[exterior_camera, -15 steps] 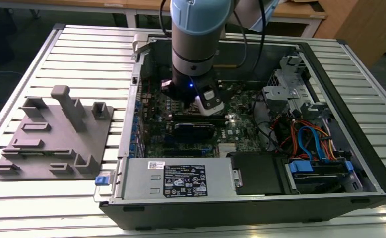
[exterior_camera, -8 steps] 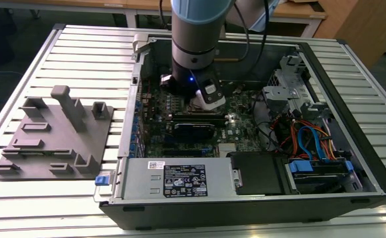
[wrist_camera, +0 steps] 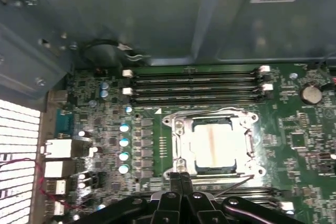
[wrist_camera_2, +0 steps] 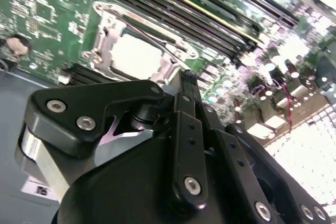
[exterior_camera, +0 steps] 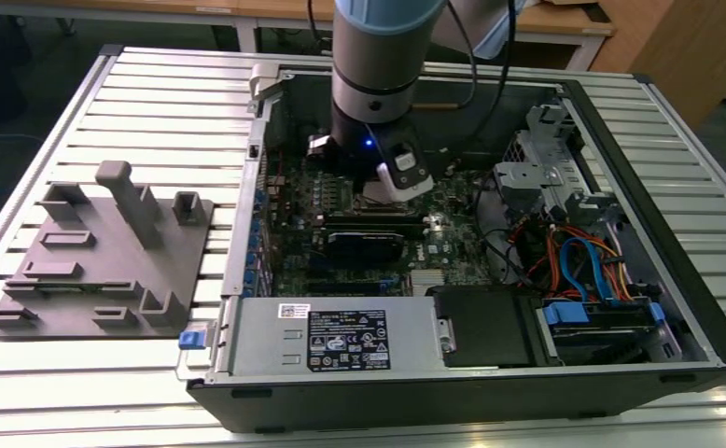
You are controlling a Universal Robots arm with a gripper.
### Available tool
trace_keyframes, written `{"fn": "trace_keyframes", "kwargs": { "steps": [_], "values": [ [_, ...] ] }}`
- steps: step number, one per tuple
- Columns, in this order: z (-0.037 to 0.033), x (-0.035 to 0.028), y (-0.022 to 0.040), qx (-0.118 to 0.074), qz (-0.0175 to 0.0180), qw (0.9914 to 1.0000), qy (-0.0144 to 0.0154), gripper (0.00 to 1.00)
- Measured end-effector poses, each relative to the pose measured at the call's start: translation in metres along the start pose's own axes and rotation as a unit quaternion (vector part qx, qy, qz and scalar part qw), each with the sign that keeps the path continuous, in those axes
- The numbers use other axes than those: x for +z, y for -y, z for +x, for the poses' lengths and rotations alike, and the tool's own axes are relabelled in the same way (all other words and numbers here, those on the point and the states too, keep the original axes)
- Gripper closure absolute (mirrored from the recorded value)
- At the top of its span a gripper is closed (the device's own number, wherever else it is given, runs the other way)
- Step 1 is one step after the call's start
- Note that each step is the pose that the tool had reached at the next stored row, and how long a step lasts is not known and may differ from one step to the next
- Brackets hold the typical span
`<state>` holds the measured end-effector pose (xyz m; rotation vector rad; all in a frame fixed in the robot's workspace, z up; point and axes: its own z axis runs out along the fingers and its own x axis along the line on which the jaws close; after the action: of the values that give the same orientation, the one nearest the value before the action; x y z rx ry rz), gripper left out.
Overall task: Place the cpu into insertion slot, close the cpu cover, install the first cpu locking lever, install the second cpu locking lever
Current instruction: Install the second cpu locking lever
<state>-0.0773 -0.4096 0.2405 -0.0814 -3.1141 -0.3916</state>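
The cpu point(wrist_camera: 212, 145) lies flat in the insertion slot point(wrist_camera: 254, 120) on the green motherboard, its pale silver face showing through the window of the cpu cover point(wrist_camera: 178, 141), which lies down over it. In the second wrist view the cpu point(wrist_camera_2: 135, 56) shows too, with a thin wire locking lever point(wrist_camera_2: 160, 42) slanting across the cover point(wrist_camera_2: 105, 27). Another wire lever point(wrist_camera: 233, 184) runs along the socket's edge nearest my fingers. My gripper point(wrist_camera: 181, 178) is shut, with its black fingertips point(wrist_camera_2: 185, 80) together at that socket edge and nothing visible between them. In the exterior view the gripper point(exterior_camera: 400, 187) hangs inside the open computer case.
Long black memory slots point(wrist_camera: 194, 85) run beside the socket. The case wall point(wrist_camera: 157, 19) rises close behind them. A power supply box point(exterior_camera: 338, 341), drive cage point(exterior_camera: 550, 159) and orange and blue cables point(exterior_camera: 581, 261) fill the case. A grey fixture plate point(exterior_camera: 102, 261) stands at the exterior view's left.
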Motion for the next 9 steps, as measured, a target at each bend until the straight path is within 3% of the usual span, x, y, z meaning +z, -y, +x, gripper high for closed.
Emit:
{"fn": "trace_keyframes", "kwargs": {
  "steps": [5,9],
  "values": [
    [-0.0088,0.0001,-0.0006,0.002,0.0009,1.0,-0.0003,0.89],
    [-0.0135,0.0001,-0.0008,0.007,0.0028,0.99996,-0.004,0.89]
  ]
}}
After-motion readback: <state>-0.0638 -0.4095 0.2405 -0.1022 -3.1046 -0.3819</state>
